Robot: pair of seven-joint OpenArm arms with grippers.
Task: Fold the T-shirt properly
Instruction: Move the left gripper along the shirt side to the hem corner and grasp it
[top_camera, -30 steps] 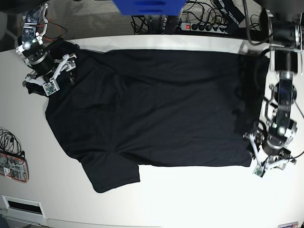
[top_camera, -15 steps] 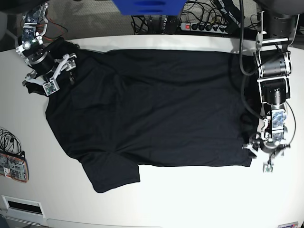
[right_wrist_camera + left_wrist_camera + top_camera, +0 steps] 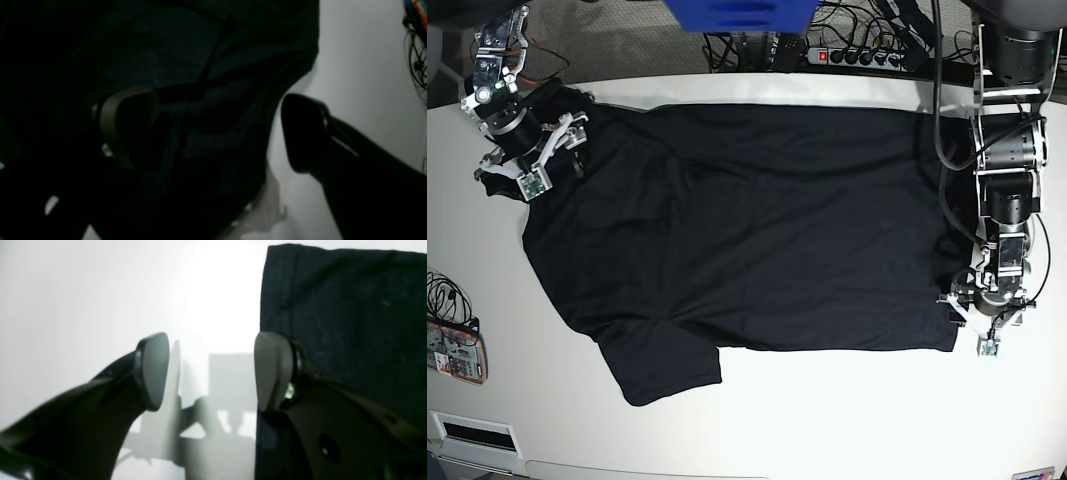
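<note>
I am poising the right gripper (image 3: pixel 557 165), jaws wide and gripping nothing, across one edge of the shirt (image 3: pixel 777 230), which is lying spread over the table (image 3: pixel 847 415). I am placing the left gripper (image 3: pixel 972 332), likewise wide and empty, astride the opposite edge near its corner, presumably for pinching and folding.

From my left gripper (image 3: pixel 973 322), I have bare white table (image 3: pixel 857 420) on the side away from the shirt (image 3: pixel 797 240); cloth edges its other finger. Beyond my right gripper's (image 3: pixel 555 158) outer finger I see open table, then cables (image 3: pixel 447 298) farther out; cloth fills its inner side.
</note>
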